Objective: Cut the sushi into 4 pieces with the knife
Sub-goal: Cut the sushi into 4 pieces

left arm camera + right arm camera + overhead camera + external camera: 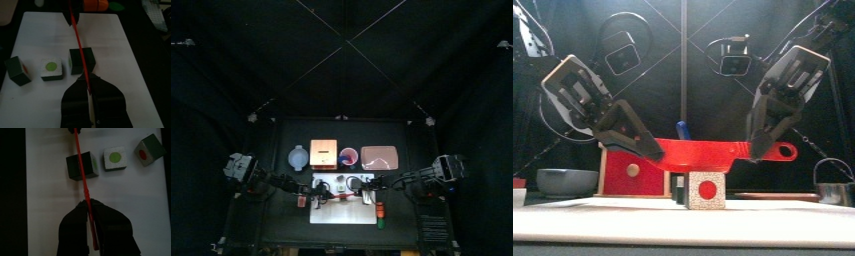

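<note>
**Front view**
Left end effector (651, 150): comes down from the upper left, jaws closed on the left end of the knife (714, 153).
Right end effector (762, 148): comes down from the upper right, jaws closed on the knife beside its ringed handle end.
Knife: red, level, across mid-frame just above the sushi (684, 186).
Sushi: lower centre, on the board (593, 215); the red-dot piece (708, 190) faces the camera.
Background: box (613, 170) left of centre, bowl (567, 182) far left, small metal pail (834, 190) far right.

**Top view**
Board: lower centre of the counter (412, 135), with both end effectors over it.
Back row: bowl, box and tray (380, 157), left to right at mid-frame.

**Left wrist view**
Knife: a thin red line from the jaws at bottom centre up to the right end effector at the top.
Sushi: three parts in a row, mid-left. The dark block (82, 60) lies under the knife, the green-dot piece (50, 70) is just beside it, and the red-dot piece sits apart at the far left.
Contact: I cannot tell whether the blade touches the block.

**Right wrist view**
Knife: runs from the closed jaws at the bottom to the top edge, crossing the dark block at upper centre.
Other pieces: green-dot, then red-dot, toward the upper right.
</note>
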Controlling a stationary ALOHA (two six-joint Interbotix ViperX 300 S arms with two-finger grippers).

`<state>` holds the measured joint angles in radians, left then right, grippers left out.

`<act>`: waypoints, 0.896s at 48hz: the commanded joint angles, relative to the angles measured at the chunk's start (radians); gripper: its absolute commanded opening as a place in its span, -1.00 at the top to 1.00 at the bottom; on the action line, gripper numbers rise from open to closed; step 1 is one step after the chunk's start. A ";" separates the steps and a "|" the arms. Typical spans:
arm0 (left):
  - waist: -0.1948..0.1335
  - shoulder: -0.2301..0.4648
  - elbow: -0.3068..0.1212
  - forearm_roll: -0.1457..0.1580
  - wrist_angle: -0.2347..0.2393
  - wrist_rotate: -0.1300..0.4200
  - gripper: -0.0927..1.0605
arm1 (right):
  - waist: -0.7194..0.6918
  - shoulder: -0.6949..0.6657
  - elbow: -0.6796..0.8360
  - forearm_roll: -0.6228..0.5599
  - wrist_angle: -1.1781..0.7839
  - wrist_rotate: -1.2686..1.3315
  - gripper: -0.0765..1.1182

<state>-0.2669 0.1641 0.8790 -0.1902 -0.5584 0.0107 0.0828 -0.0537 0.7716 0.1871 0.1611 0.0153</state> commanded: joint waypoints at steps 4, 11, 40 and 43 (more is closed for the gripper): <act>-0.029 0.006 -0.034 -0.017 -0.008 0.003 0.47 | -0.009 -0.009 -0.011 0.003 -0.029 0.006 0.74; -0.031 0.058 -0.032 -0.048 0.017 0.003 0.47 | -0.002 0.044 -0.011 0.020 -0.040 0.006 0.74; -0.038 0.117 -0.046 -0.100 0.038 0.009 0.48 | 0.006 0.106 -0.029 0.029 -0.048 0.006 0.74; -0.040 0.095 -0.051 -0.095 0.044 0.009 0.48 | 0.006 0.092 -0.034 0.028 -0.043 0.006 0.74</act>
<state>-0.2930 0.2730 0.8529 -0.2945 -0.5354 0.0107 0.0966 0.0491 0.7655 0.2148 0.1258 0.0169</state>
